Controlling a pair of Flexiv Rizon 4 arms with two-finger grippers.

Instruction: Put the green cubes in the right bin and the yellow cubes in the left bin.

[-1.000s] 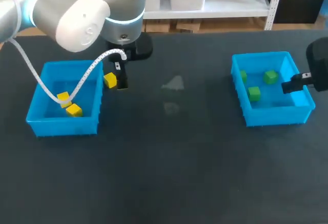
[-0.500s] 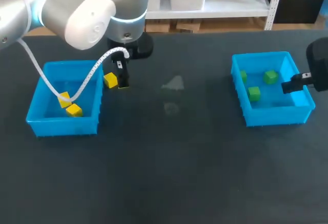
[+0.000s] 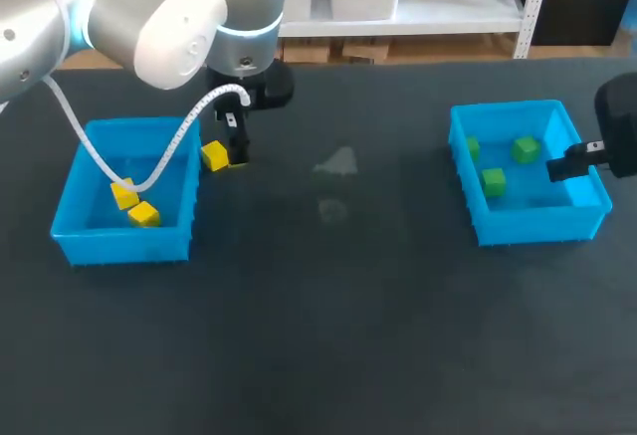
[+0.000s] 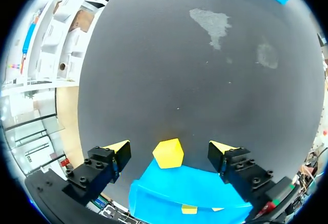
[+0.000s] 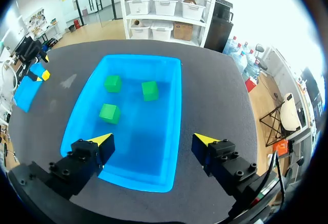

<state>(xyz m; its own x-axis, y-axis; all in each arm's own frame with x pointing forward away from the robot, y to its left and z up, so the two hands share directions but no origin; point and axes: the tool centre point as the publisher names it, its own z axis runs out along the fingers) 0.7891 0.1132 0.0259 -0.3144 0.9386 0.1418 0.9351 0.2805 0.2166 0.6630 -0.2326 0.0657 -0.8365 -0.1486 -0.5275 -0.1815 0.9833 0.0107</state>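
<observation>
A yellow cube [image 3: 213, 156] [image 4: 168, 153] rests on the dark table just outside the left bin's far right corner. My left gripper [image 3: 236, 151] [image 4: 169, 152] stands open over it, a yellow fingertip on each side, neither touching. The left blue bin [image 3: 70, 218] [image 4: 174, 192] holds two yellow cubes [image 3: 133, 206]. Three green cubes [image 3: 494, 181] [image 5: 109, 113] lie in the right blue bin [image 3: 530, 224] [image 5: 170, 119]. My right gripper [image 5: 152, 142] hovers open above the near part of that bin, holding nothing.
Two pale smudges [image 3: 336, 162] [image 4: 211, 23] mark the table between the bins. A white cable [image 3: 159, 166] from my left arm hangs across the left bin.
The left arm has shifted slightly toward the far side, its gripper staying around the loose yellow cube. The right arm has not moved.
</observation>
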